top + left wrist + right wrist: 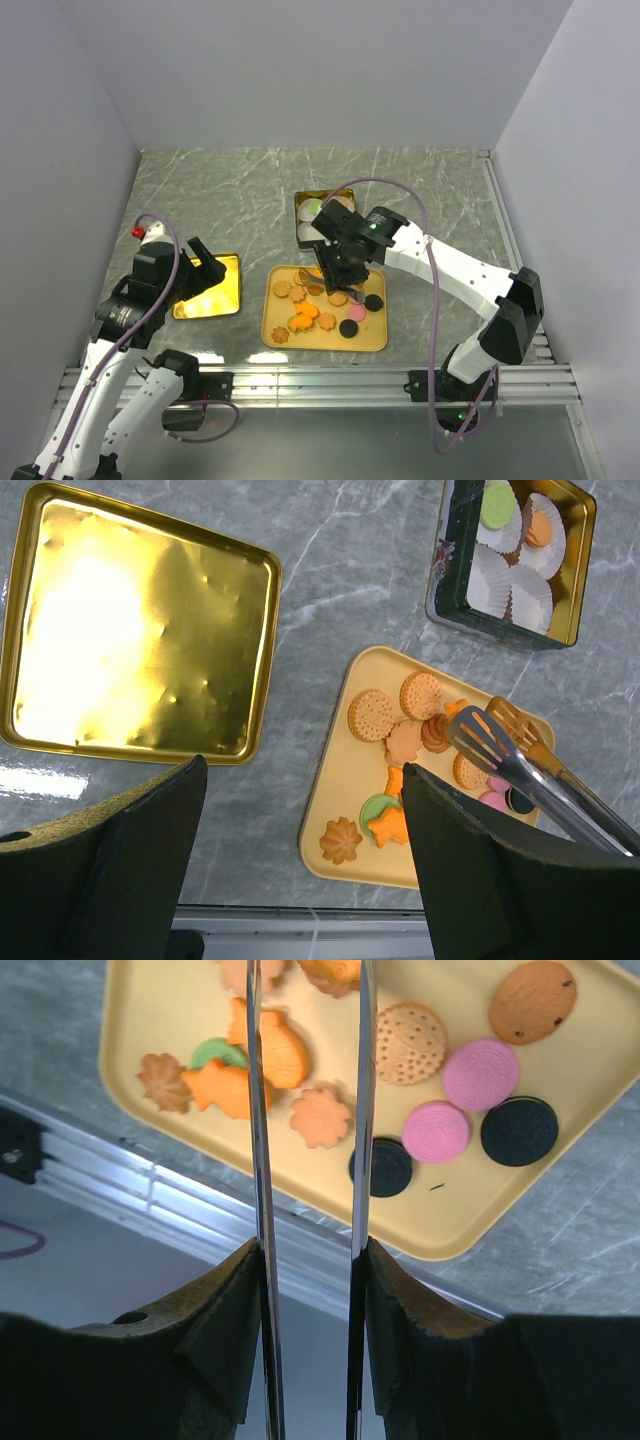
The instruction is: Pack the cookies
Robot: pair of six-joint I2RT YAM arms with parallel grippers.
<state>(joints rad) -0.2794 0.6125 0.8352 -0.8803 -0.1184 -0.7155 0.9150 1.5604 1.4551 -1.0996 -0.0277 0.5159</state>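
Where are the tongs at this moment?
Left wrist view, right of centre: the tongs, gripped in the right claw, reach over the cookies on the yellow tray, with the dark tin beyond.

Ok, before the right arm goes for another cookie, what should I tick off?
1. Right pincer grips the tongs: ok, both blades are clamped between its fingers.
2. Tongs over the cookies: ok, the tips are above the yellow tray.
3. Tongs' tips empty: cannot tell, no view shows the gap between them clearly.
4. Tin has free paper cups: ok, at least two are empty.
5. Left pincer out of the way: ok, it is open, empty and near the gold lid, apart from the tray.
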